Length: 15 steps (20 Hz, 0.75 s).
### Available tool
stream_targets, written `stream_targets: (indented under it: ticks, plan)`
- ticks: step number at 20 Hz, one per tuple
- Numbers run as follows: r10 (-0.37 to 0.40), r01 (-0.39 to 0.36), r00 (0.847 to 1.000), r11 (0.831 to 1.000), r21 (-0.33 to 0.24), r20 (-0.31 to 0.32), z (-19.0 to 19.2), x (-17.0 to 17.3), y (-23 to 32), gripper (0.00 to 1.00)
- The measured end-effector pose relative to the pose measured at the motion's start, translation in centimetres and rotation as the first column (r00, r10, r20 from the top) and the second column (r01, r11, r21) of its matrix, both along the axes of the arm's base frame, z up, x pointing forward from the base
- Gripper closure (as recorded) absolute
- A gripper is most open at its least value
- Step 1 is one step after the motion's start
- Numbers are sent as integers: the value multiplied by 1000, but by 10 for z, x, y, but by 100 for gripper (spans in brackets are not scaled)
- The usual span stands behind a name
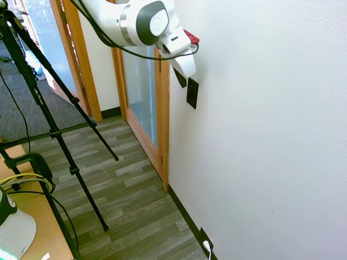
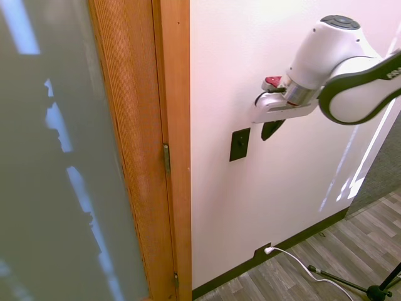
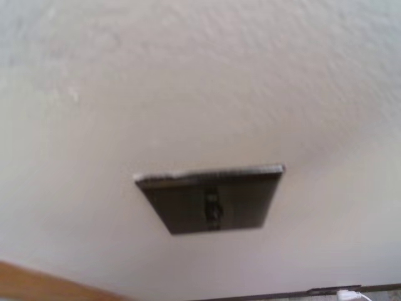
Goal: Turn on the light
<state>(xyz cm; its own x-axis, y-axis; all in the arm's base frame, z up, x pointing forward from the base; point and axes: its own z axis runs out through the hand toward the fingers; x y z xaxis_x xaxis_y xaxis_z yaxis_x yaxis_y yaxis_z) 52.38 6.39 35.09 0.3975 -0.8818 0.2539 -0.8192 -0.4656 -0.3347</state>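
I am looking at a white wall (image 1: pixel 260 135) with a fine, slightly bumpy texture, matte and plain. Set into it is the switch (image 1: pixel 192 92), a flat black upright rectangular plate with sharp corners; in the wrist view the switch (image 3: pixel 212 199) is showing a small toggle at its centre, blurred, with a pale line along 1 edge of the plate. In the second exterior view the switch (image 2: pixel 240 144) is sitting just beside the wooden door frame (image 2: pixel 172 144), whose grain is running vertically in warm orange-brown, with 2 metal hinges on it. The frame is holding a frosted glass panel (image 2: pixel 56 157), smooth and grey-green.

The gripper (image 2: pixel 271 128) is hanging just beside and slightly above the switch, close to the wall, its dark fingers (image 1: pixel 180 78) pointing down toward the plate and looking drawn together into 1 dark tip. I cannot tell whether it is touching the plate. Nothing is standing between the gripper and the switch.

Lower down, a dark baseboard (image 1: pixel 187 216) is running along the wall, and a smaller black plate (image 1: pixel 205 238) is carrying a white plug (image 2: pixel 268 250) with its cable trailing over the grey wood-plank floor (image 1: pixel 130 200).
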Motion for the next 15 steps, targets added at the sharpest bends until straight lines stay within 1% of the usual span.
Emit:
stream_targets:
  ticks: [3, 5, 9, 11, 15]
  plan:
    - [-16, 16, 1000, 1000, -3, 2, -6, -43, 9, 100]
    - [-24, 24, 1000, 1000, 3, 10, -1, -59, 12, 100]
    - [-38, 38, 999, 999, 4, 27, 18, -70, 9, 100]
    - [-51, 50, 998, 999, 17, 31, 27, -73, 8, 100]
    - [-51, 50, 998, 998, 31, 32, 35, -73, 3, 100]
